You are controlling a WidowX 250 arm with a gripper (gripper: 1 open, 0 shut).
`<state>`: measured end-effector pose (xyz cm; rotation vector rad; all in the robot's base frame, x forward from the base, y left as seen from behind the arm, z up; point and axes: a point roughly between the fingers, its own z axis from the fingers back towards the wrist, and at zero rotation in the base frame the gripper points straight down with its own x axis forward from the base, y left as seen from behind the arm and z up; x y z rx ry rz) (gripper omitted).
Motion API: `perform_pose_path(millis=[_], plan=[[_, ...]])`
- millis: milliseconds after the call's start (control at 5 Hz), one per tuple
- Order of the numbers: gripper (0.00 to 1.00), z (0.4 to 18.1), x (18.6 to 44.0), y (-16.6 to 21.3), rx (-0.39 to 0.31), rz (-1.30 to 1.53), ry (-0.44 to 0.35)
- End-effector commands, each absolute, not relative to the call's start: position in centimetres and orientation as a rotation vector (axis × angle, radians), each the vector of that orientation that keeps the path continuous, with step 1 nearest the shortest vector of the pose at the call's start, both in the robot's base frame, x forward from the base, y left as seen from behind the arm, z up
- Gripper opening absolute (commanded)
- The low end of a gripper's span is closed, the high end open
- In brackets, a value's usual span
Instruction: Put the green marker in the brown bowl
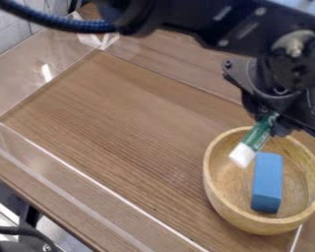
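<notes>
Single view, looking down and across a wood-grain counter [107, 118] fenced by low clear plastic walls [29, 153].

Black robot gripper [268, 122] sits at upper right, tilted downward over the far rim of the round, shallow, light-brown wooden bowl [226, 192]. The dark arm sweeps in across the top of the view from the left, blurred.

Jaws clenched on the slim green-barrelled marker with the white tip [252, 144]. The green end is pinched up in the jaws; the green barrel slants down and to the left from there. Its lower white tip hangs inside the bowl's outline, just past the inner edge of the thick rim on the far-left side. Cannot tell whether the tip touches the bowl's floor or hangs just above it.

Inside the bowl lies a blue rectangular block [267, 182], long side running roughly toward the camera, resting right of centre on the bowl's floor. The marker's white tip is just beside the block's far-left corner; contact between them cannot be made out.

The bowl stands at the lower right of the counter, close to the near clear wall. Another clear plastic piece [101, 37], folded into a V, stands at the far left corner, well apart from the bowl
</notes>
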<state>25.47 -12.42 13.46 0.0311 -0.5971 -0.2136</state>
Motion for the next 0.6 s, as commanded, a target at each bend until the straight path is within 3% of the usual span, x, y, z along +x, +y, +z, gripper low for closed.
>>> perform_pose_path(millis=[0,400], plan=[[0.0,14.89,25.56,-12.72,0.008,-0.196,-0.65],[0.0,14.14,25.4,-13.1,0.011,-0.181,-0.649]])
